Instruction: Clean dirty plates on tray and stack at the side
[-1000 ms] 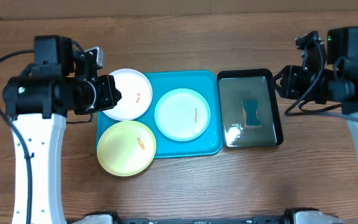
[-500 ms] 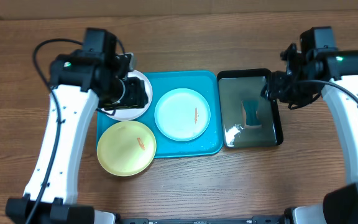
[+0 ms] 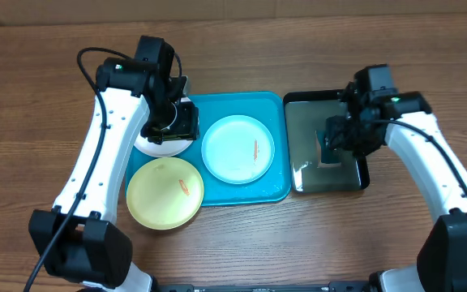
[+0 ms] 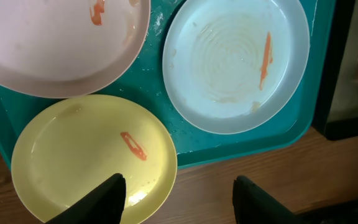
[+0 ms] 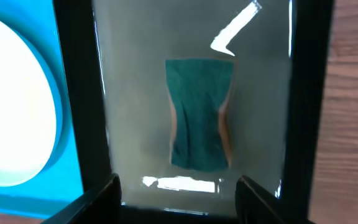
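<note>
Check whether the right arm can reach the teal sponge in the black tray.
Probably yes. The right claw hangs open directly above the teal sponge, nothing covers it, and the black tray rim stands clear to either side.

We see a table (image 3: pixel 233 251) of brown wood, matt and finely grained. The teal tray (image 3: pixel 271 105) looks like smooth plastic with a soft sheen, flecked with pale specks. The white plate (image 4: pixel 42 43), the pale cyan plate (image 4: pixel 229 68) and the yellow-green plate (image 4: pixel 67 155) at its front left corner also look like smooth plastic; the cyan one shows faint rings. The black tray (image 5: pixel 76 93) is glossy with bright glare, and the teal pad (image 5: pixel 199 115) in it looks soft and matt.
</note>
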`<action>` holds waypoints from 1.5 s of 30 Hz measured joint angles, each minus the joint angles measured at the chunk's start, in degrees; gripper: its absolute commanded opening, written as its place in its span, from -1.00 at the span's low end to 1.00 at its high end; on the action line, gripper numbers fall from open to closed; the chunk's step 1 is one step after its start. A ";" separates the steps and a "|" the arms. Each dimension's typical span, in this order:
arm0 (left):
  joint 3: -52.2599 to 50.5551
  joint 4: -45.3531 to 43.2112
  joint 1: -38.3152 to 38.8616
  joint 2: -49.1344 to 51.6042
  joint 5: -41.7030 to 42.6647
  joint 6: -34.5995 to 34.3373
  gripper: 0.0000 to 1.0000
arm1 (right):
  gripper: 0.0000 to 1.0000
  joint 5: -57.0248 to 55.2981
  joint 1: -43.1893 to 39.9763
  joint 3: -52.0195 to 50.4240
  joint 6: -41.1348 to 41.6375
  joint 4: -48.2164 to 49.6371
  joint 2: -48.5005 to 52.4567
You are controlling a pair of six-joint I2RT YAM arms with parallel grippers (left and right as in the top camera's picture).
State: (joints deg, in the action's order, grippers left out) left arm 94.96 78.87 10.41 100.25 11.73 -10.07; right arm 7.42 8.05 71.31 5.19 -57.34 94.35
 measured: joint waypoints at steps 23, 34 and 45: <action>-15.04 -16.81 3.13 0.76 -3.02 -4.87 0.13 | 0.19 -2.03 0.28 -3.30 0.79 5.70 5.57; -16.94 -18.75 3.13 0.81 -3.04 -6.14 0.15 | -0.28 -1.84 1.09 -3.52 0.72 7.23 9.33; -16.94 -18.95 3.13 0.81 -3.04 -6.32 0.12 | 0.09 -1.84 1.09 -3.56 0.81 7.17 9.33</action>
State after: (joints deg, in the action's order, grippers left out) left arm 78.02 59.92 13.54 101.06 8.69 -16.38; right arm 5.58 9.15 67.75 6.00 -50.17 103.68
